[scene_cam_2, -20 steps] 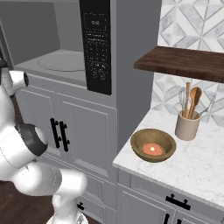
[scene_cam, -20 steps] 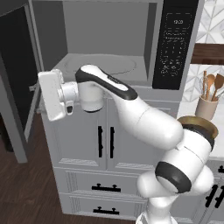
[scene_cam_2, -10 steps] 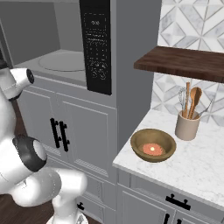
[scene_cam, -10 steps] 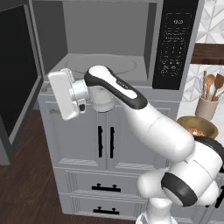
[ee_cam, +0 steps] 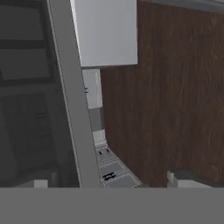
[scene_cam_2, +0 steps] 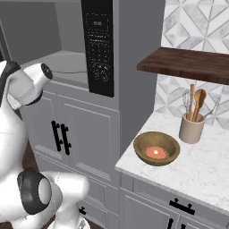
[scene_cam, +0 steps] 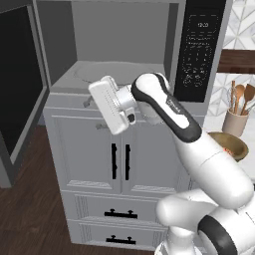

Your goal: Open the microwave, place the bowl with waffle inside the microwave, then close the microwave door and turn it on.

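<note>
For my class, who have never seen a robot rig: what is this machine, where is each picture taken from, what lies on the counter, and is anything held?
The white jointed machine is a robot arm on a driving base in a rendered kitchen. Two pictures come from cameras on the base, behind the arm to its left and right. The third comes from a camera on the hand and looks at the open microwave door and the dark wood floor. The microwave stands open and empty. On the marble counter sits a brown bowl holding a small orange waffle, beside a crock of wooden spoons. The fingers are open and hold nothing.
</note>
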